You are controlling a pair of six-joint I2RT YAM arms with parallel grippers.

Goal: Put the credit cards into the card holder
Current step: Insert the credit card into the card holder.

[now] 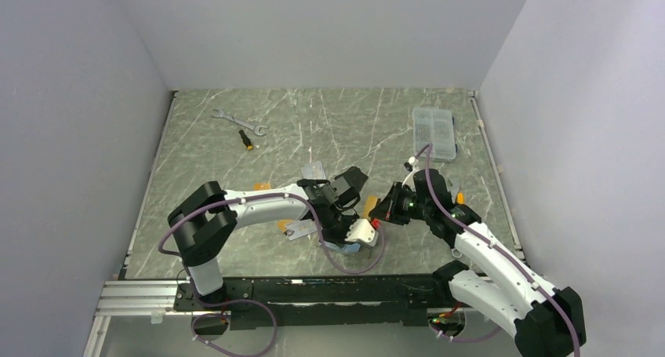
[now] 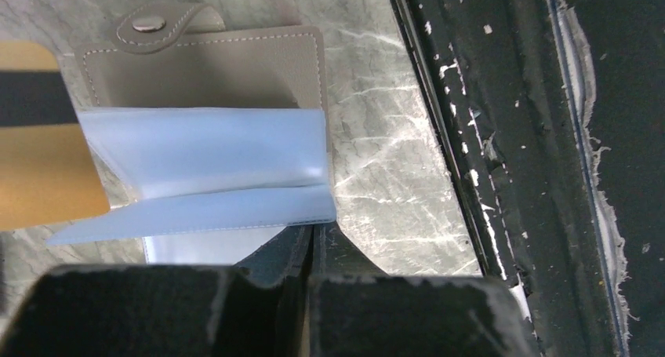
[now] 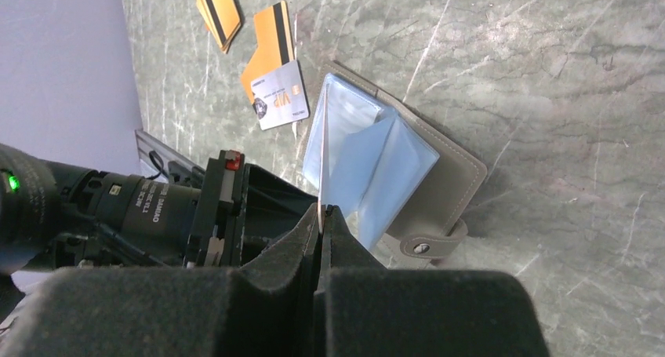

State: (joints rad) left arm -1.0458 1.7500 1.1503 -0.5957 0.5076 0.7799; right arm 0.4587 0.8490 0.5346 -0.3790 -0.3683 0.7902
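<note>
The card holder (image 2: 204, 67) lies open on the table, grey-taupe with its snap tab to the right and its pale blue sleeves (image 3: 368, 161) fanned upward. My left gripper (image 2: 314, 233) is shut on the near edge of one sleeve. My right gripper (image 3: 321, 212) is shut on a gold credit card (image 2: 39, 161) with a black stripe. That card is edge-on in the right wrist view, right beside the raised sleeves. From above, both grippers meet over the holder (image 1: 349, 247). Several loose credit cards lie to the left: some gold (image 3: 218, 8) (image 3: 273, 39) and one silver (image 3: 280, 96).
A wrench (image 1: 239, 122) and a small screwdriver (image 1: 246, 140) lie at the back left. A clear compartment box (image 1: 434, 132) sits at the back right. The black front rail (image 2: 510, 137) runs close beside the holder. Another silver card (image 1: 314, 170) lies behind the left wrist.
</note>
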